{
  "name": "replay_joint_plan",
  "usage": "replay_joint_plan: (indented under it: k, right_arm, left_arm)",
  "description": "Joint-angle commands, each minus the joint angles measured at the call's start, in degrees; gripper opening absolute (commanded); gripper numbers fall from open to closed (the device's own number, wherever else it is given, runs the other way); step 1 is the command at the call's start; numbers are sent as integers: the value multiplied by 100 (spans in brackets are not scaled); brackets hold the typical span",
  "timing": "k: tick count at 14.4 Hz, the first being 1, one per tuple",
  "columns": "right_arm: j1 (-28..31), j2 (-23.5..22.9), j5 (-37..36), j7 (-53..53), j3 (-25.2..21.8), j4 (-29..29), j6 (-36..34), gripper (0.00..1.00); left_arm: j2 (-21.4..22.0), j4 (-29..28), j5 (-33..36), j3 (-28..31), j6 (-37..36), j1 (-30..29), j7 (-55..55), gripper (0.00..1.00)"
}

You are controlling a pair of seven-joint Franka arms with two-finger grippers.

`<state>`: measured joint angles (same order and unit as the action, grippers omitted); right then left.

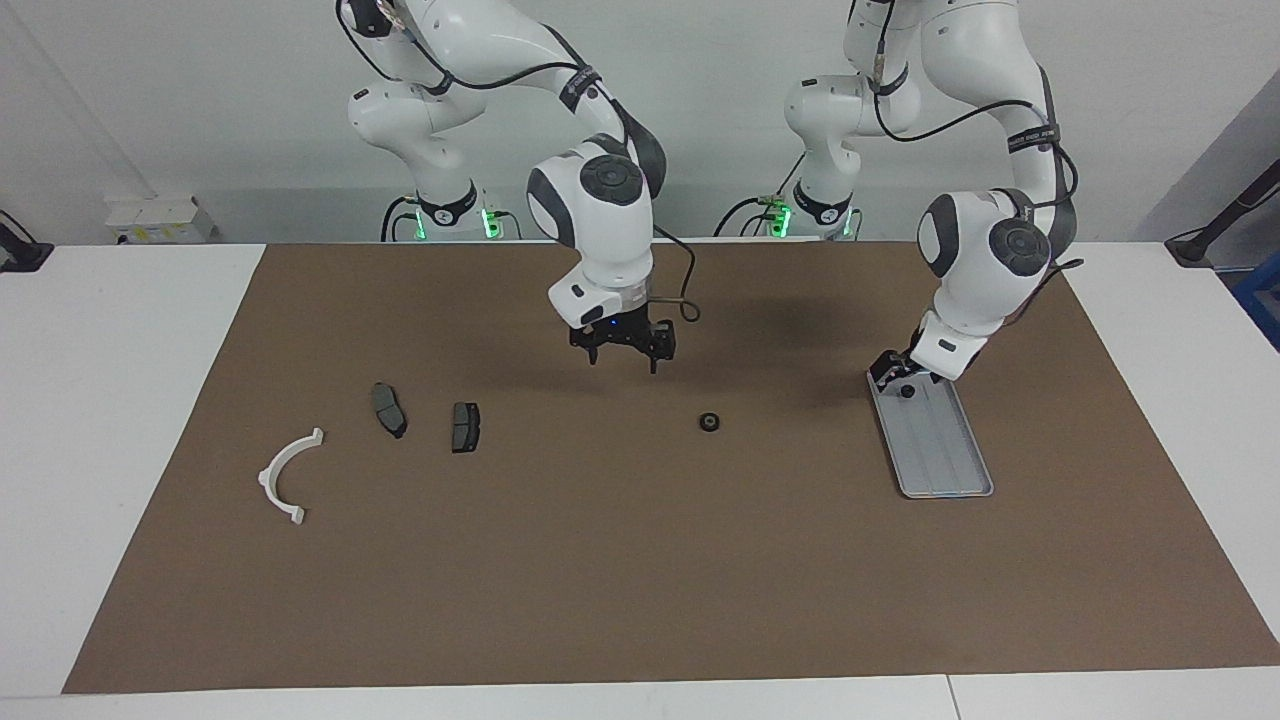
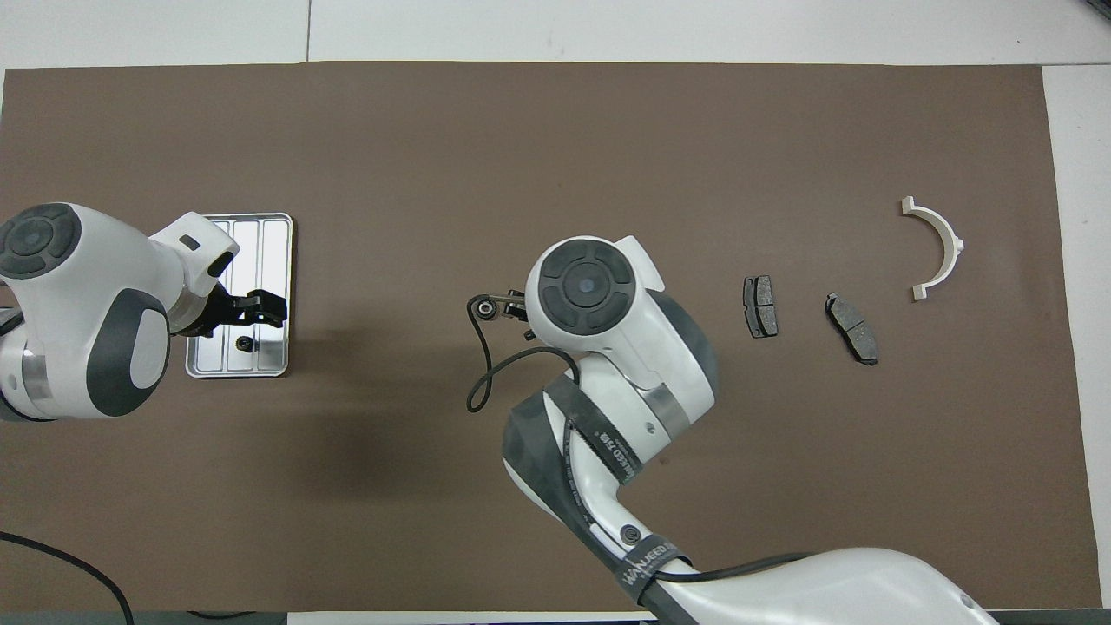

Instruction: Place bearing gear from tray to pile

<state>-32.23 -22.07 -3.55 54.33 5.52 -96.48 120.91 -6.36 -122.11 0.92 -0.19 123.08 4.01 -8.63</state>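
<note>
While both tools [image 1: 622, 352] [image 1: 893, 372] gape empty, one gear [image 1: 710, 422] on mat, one [image 1: 907, 391] in tray [image 1: 945, 460], two pads [image 1: 389, 409]

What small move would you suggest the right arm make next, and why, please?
Probably shift the right claw across until it is over the small black ring-shaped bearing gear, then lower around it. The gear lies alone on the brown mat, well short of the dark grey brake-pad pieces, and the claw hangs open over bare mat, not over the gear.
</note>
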Motion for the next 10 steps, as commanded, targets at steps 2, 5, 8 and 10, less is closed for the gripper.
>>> replay_joint_plan:
  k: [2,5,8,10]
  right_arm:
    - [-354,-1377,-471,833,2,1472,-252,100]
    - [-530,-1669,-480,834,-16,1825,-313,100]
    - [-626,-2090,-472,886,-16,2255,-314,100]
    - [-635,-2205,-472,895,-7,2326,-270,100]
  left_arm:
    - [161,-155,-13,-33,-127,-268,116,100]
    - [143,-217,-22,-25,241,-436,1228,100]
    - [187,-646,-22,-34,804,-393,811,100]
    - [275,-893,-22,-34,954,-454,767,100]
